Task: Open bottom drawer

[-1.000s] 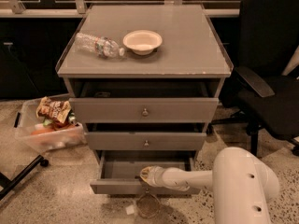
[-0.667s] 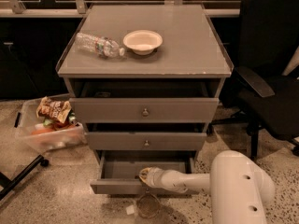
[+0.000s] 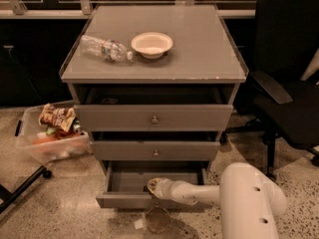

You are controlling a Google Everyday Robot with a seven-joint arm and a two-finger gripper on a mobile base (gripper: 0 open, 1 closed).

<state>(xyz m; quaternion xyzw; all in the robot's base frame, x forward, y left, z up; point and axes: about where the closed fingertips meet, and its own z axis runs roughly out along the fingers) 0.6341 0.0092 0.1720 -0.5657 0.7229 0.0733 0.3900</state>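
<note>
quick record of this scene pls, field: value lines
cabinet: grey, three drawers
bottom drawer: pulled out, tray showing
gripper: at the bottom drawer's front edge, near its middle
arm: white, reaching in from the right
on top: bottle lying on its side, bowl just right of it
floor left: clear bin with snack packs
right: black chair
</note>
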